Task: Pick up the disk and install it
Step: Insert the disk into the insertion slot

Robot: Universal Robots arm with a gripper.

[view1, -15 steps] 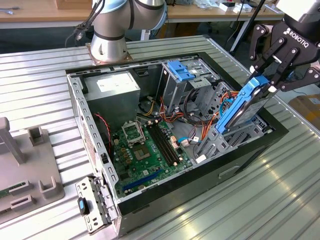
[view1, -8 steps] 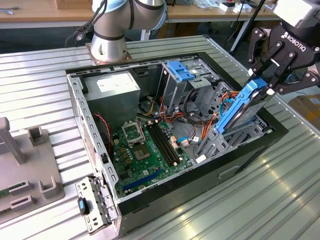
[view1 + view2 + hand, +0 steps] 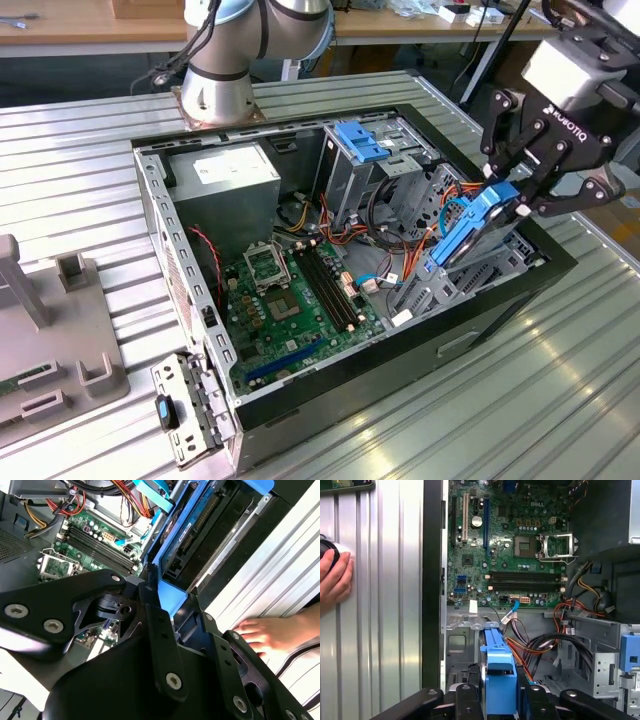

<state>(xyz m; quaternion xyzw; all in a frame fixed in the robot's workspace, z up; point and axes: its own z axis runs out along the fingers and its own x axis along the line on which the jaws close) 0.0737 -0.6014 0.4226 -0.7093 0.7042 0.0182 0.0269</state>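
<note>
Ribbed metal table (image 3: 80, 170) is occupied by an open case (image 3: 500, 312), where the tilted disk (image 3: 468, 238) is clamped by the gripper (image 3: 508, 196).

We see bright blue on the plastic rail framing the flat rectangular disk (image 3: 480, 225), whose exposed face looks dark grey. The black metal robot hand (image 3: 512, 195) carries small white lettering. The rectangular computer case (image 3: 420, 365) is black outside and bare grey steel inside. Its flat circuit board (image 3: 290, 300) is green, crossed by black memory slots and one blue slot. The thin bundled wires (image 3: 532, 647) run red, orange, yellow and black. The plastic bracket (image 3: 358, 140) atop the tall metal bay is blue too. The boxy power supply (image 3: 225, 180) is plain light grey. The ribbed metal surface (image 3: 80, 170) is silver, striped lengthwise with fine grooves
</note>
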